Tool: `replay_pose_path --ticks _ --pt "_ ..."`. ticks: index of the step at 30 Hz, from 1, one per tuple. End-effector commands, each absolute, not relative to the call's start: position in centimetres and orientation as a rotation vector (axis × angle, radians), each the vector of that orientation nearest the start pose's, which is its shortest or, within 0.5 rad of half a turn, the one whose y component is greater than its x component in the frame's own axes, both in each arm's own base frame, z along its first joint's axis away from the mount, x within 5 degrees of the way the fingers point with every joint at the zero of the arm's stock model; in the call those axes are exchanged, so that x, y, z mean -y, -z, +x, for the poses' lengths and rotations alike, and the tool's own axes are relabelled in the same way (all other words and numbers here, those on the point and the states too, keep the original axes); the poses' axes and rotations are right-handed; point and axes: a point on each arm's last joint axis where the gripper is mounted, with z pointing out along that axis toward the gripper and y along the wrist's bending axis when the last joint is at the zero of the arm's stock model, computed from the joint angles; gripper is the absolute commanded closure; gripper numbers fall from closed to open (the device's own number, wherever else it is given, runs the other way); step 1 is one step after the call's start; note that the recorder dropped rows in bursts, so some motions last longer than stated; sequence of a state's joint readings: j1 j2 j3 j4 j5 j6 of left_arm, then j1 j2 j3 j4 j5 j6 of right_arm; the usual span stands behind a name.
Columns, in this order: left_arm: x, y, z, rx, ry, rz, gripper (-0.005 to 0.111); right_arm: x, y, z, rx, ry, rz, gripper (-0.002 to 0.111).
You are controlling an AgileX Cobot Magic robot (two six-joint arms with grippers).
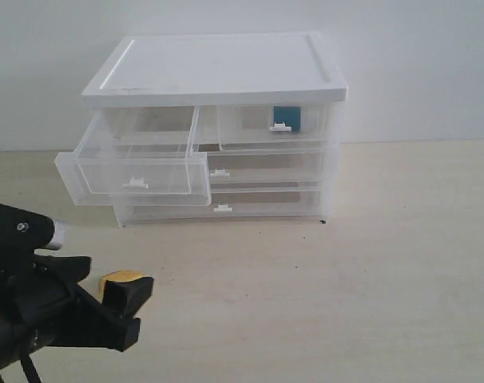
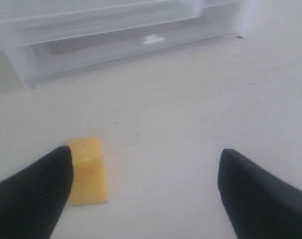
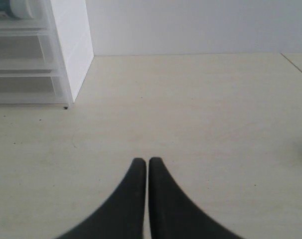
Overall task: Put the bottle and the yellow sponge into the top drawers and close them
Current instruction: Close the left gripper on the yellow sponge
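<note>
The yellow sponge (image 2: 86, 169) lies on the table below my left gripper's (image 2: 146, 159) open fingers, which are still well above it. In the exterior view the sponge (image 1: 121, 278) peeks out behind the left gripper (image 1: 134, 311) at the lower left. The bottle (image 1: 286, 117) shows as a teal patch inside the shut top right drawer (image 1: 278, 126); the bottle (image 3: 14, 7) also shows in the right wrist view. The top left drawer (image 1: 134, 171) is pulled out and holds nothing. My right gripper (image 3: 143, 162) is shut on nothing above bare table.
The white-topped cabinet (image 1: 218, 68) stands at the back against the wall, with two full-width drawers (image 1: 266, 167) shut below. The pulled-out drawer overhangs the table in front of the cabinet. A table edge (image 3: 296, 64) shows far off in the right wrist view.
</note>
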State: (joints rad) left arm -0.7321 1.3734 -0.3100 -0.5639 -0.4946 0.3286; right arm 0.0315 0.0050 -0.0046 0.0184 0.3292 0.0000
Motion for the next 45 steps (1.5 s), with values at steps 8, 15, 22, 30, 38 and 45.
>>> replay_pose_path --ticks 8,15,22,30,38,45 --pt "11.4 -14.3 18.9 -2.093 0.027 0.314 0.017 -0.2 -18.4 5.4 -1.805 -0.038 -0.018 0.108" --pt "12.1 -12.9 19.9 -2.117 -0.002 0.317 0.016 -0.2 -18.4 5.4 -1.805 -0.038 -0.018 0.108" --pt "12.9 -11.6 21.6 -2.146 -0.007 0.294 0.016 -0.2 -18.4 5.4 -1.805 -0.038 -0.018 0.108" --pt "12.0 -10.4 22.9 -2.161 0.079 0.291 0.016 -0.2 -18.4 5.4 -1.805 -0.038 -0.018 0.108" --pt "12.1 -10.2 24.0 -2.125 0.090 0.263 0.016 -0.2 -18.4 5.4 -1.805 -0.038 -0.018 0.108" --pt "12.6 -10.4 24.8 -2.141 0.087 0.309 0.017 -0.2 -18.4 5.4 -1.805 -0.038 -0.018 0.108"
